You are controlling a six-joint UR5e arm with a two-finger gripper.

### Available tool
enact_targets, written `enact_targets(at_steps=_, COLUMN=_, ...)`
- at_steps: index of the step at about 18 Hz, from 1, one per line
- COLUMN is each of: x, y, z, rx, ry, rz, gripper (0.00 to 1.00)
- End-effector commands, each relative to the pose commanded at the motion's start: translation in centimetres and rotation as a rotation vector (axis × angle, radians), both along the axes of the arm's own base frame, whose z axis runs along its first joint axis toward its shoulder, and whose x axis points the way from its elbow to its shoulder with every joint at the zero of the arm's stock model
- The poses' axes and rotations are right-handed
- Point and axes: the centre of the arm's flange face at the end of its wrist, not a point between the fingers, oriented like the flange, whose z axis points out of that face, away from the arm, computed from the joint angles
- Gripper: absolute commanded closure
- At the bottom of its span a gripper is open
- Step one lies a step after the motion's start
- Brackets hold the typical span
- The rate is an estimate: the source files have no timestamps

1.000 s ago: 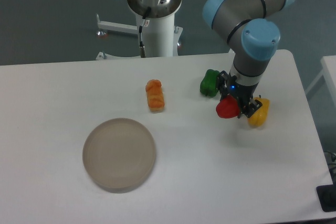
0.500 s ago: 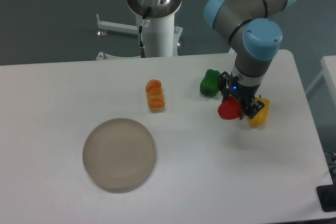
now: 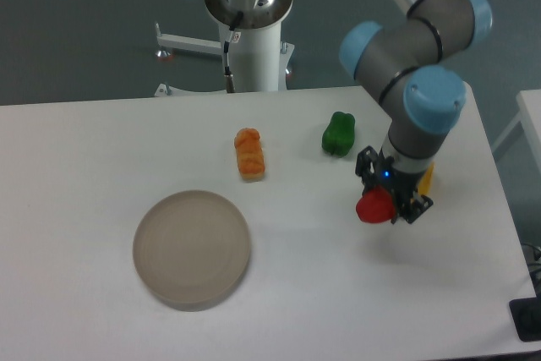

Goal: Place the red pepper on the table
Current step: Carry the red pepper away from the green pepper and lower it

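The red pepper (image 3: 372,207) is glossy and bright red, and my gripper (image 3: 387,200) is shut on it at the right side of the white table (image 3: 321,293). The pepper hangs well above the tabletop. The gripper's black fingers (image 3: 406,209) flank the pepper, with the arm's grey and blue wrist above them.
A green pepper (image 3: 339,134) lies behind the gripper. A sliver of the yellow pepper (image 3: 427,177) shows behind the wrist. An orange food item (image 3: 249,153) lies mid-table, and a round beige-grey plate (image 3: 192,248) sits at the front left. The robot base stands at the back.
The gripper has carried the red pepper toward the front of the table, away from the yellow pepper, which the wrist now mostly hides.
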Motion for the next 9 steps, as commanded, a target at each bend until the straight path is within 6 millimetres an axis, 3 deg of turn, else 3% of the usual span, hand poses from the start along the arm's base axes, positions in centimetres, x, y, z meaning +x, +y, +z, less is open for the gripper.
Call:
enact_targets(at_steps=3, x=0.2, y=1.9, z=-2.6, rx=0.017, ry=0.016, rz=0.014, gripper=0.84)
enact_targets(at_steps=4, x=1.3, y=3.1, z=-3.6, rx=0.021, ry=0.024, rz=0.016, gripper=0.84)
enact_targets(at_steps=9, x=3.0, y=4.2, z=-5.1, rx=0.005, ry=0.009, rz=0.016, gripper=0.81)
